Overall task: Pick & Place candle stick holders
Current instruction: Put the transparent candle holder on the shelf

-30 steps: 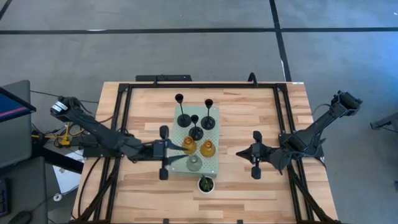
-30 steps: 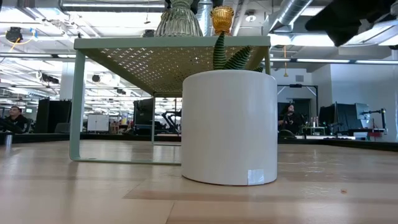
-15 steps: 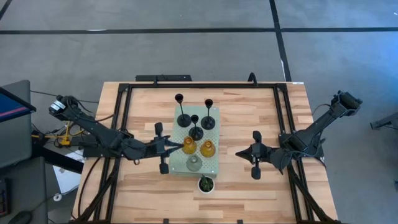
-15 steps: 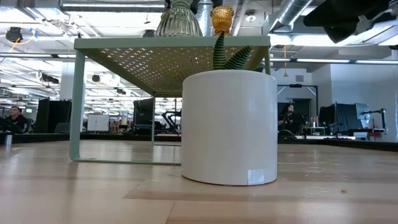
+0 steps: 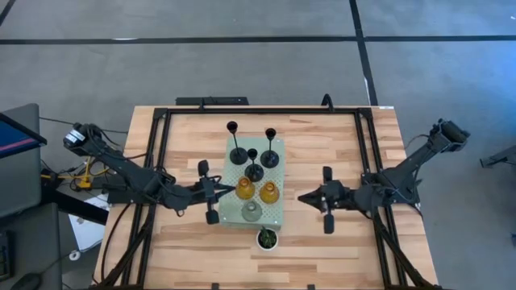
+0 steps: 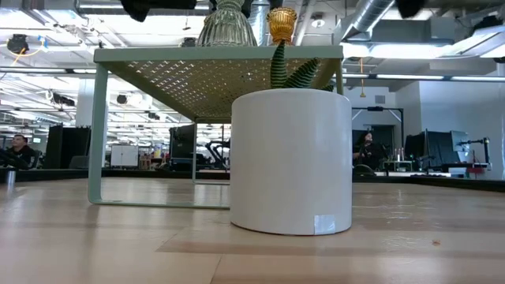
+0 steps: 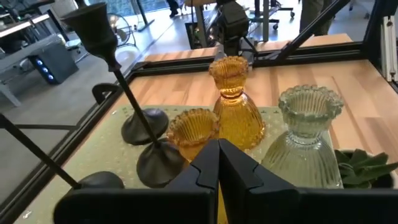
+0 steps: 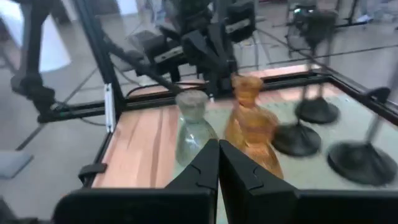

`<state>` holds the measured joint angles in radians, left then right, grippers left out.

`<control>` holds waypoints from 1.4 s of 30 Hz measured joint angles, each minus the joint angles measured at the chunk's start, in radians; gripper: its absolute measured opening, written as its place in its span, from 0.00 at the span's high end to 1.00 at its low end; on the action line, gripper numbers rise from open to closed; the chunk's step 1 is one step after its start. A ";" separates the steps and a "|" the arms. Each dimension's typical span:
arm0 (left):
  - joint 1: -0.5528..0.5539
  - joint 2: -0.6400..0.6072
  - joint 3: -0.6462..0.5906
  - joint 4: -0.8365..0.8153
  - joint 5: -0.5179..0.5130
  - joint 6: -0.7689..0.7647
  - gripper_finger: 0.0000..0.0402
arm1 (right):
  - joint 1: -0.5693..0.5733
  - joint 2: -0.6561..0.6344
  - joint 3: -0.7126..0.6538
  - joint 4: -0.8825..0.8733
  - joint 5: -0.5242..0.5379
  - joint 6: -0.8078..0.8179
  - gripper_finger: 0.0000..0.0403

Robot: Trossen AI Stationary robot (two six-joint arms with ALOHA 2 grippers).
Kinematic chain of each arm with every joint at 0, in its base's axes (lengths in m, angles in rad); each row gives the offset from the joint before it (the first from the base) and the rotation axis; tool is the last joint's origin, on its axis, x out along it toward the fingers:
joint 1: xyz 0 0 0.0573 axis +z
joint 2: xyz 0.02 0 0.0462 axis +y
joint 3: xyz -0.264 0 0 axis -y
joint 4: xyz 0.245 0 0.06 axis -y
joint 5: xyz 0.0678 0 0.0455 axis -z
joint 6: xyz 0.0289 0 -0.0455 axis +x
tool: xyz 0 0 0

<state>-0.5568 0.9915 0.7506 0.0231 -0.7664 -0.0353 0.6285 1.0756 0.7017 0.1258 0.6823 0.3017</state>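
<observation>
The left gripper (image 5: 226, 190), fingers pressed together and empty, is hovering beside the nearer squat amber glass holder (image 5: 245, 190) on the pale green perforated board (image 5: 278, 213). It should draw back from the board. The right gripper (image 5: 305, 198), also closed, is rising nearby.
</observation>
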 joint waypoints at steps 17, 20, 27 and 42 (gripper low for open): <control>-0.317 -0.001 0.000 -0.008 -0.094 -0.082 0.99 | -0.119 0.472 0.298 0.039 -0.345 -0.042 1.00; -0.342 0.000 0.000 -0.008 -0.122 -0.078 0.99 | -0.108 0.562 0.341 0.132 -0.333 -0.039 1.00; -0.368 0.000 -0.006 -0.006 -0.124 -0.075 0.99 | -0.077 0.738 0.529 0.144 -0.242 -0.005 1.00; -0.369 0.001 -0.063 0.000 -0.124 -0.105 0.99 | 0.011 0.794 0.601 0.049 0.174 0.311 1.00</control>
<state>-0.9257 0.9920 0.6880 0.0227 -0.8902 -0.1398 0.6391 1.8697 1.3025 0.1750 0.8564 0.6124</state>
